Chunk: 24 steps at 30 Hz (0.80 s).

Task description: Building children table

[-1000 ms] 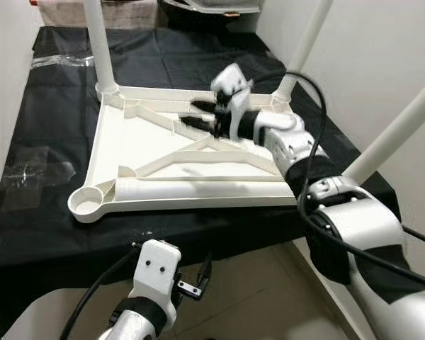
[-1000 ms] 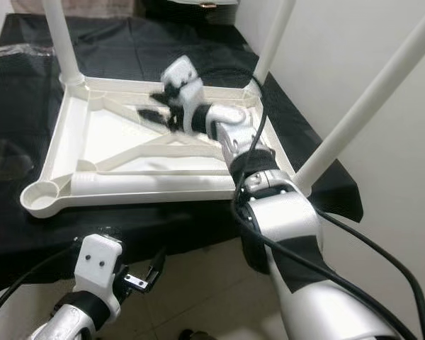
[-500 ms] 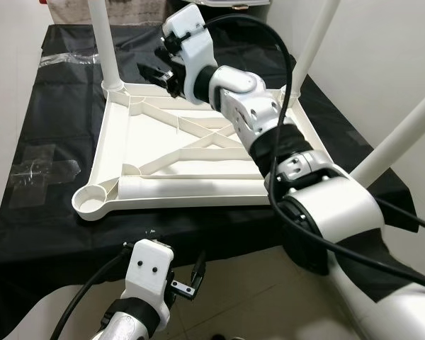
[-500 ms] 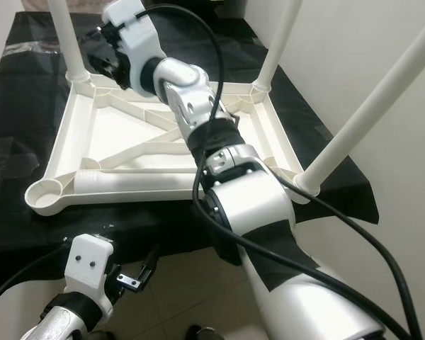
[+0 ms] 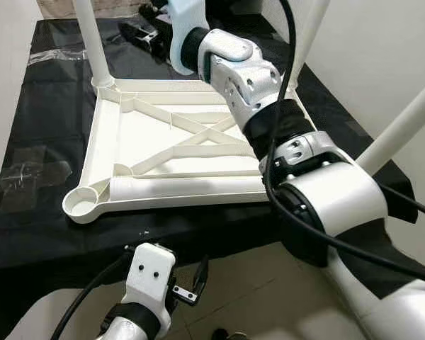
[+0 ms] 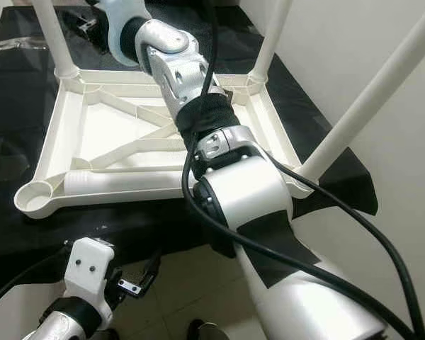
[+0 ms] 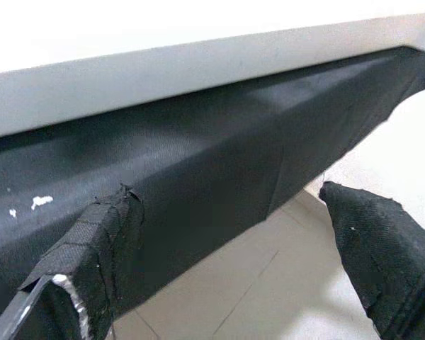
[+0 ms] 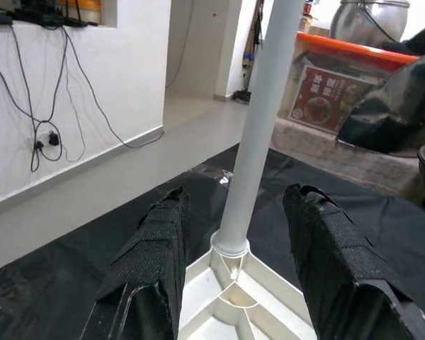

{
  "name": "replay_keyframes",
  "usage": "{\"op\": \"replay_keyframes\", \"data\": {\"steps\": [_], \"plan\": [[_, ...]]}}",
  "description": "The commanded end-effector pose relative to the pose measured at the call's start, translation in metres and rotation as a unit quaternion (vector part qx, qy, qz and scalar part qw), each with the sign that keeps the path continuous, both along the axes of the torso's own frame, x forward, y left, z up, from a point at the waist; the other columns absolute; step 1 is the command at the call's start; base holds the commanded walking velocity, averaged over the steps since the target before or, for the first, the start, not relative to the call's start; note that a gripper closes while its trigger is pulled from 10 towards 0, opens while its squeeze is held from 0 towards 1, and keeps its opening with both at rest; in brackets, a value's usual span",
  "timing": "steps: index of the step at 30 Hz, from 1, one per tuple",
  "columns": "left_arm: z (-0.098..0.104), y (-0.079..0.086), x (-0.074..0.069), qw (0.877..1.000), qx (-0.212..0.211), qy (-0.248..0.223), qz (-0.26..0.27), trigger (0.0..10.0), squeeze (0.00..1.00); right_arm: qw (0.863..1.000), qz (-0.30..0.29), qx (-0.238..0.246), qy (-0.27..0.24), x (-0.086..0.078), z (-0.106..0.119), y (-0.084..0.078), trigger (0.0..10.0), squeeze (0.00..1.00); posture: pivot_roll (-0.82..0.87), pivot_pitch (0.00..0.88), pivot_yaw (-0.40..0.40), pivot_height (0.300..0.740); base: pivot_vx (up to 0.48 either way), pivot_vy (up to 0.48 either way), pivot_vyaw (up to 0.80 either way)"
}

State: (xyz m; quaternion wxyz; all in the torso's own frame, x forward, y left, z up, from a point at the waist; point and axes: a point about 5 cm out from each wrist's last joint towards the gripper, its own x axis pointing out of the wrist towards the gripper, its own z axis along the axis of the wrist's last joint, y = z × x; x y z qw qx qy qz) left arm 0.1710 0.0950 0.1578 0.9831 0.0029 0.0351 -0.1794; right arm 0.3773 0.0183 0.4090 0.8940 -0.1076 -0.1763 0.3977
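Observation:
The white children's table [image 5: 106, 134] lies upside down on a surface covered in black cloth. Legs stand in three corners: far left [image 5: 92, 42], far right [image 6: 273, 35] and near right [image 5: 404, 127]. The near left socket [image 5: 81, 202] is empty. A white tube [image 5: 184, 188] lies along the near rim. My right gripper [image 5: 142, 32] reaches past the far rim beside the far left leg [image 8: 265, 106]. Its open fingers [image 8: 152, 262] point towards that leg without touching it. My left gripper [image 5: 191, 283] hangs open below the front edge, holding nothing.
Black cloth [image 5: 49, 92] covers the surface around the tabletop, with a patch of clear tape [image 5: 25, 173] at the left. A white wall [image 5: 382, 57] runs close along the right. Tiled floor [image 5: 269, 290] lies below the front edge. An orange-lidded box [image 8: 340, 85] stands beyond.
My right arm has swung from the middle of the upturned tabletop out to the far left leg. The left arm has stayed low by the front edge. The camera has shifted slightly.

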Motion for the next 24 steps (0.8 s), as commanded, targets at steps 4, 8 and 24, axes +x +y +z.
{"op": "replay_keyframes", "data": {"steps": [4,8,24], "plan": [[-0.001,-0.001,-0.004,1.000,0.000,0.009,-0.005,10.0,0.00,0.999,0.028,0.019,0.009,-0.008,0.008,0.009,10.0,0.00,0.20,0.266,-0.116,0.740,0.000,0.000,0.00],[0.000,-0.001,-0.005,1.000,0.001,0.009,-0.007,10.0,0.00,0.999,0.039,0.032,0.020,-0.011,0.010,0.011,10.0,0.00,0.19,0.267,-0.113,0.740,0.000,0.000,0.00],[0.001,-0.003,-0.002,1.000,0.008,0.006,-0.013,10.0,0.00,0.997,0.027,0.068,0.036,-0.009,0.026,-0.002,10.0,0.00,0.19,0.267,-0.130,0.740,0.000,0.000,0.00]]}}
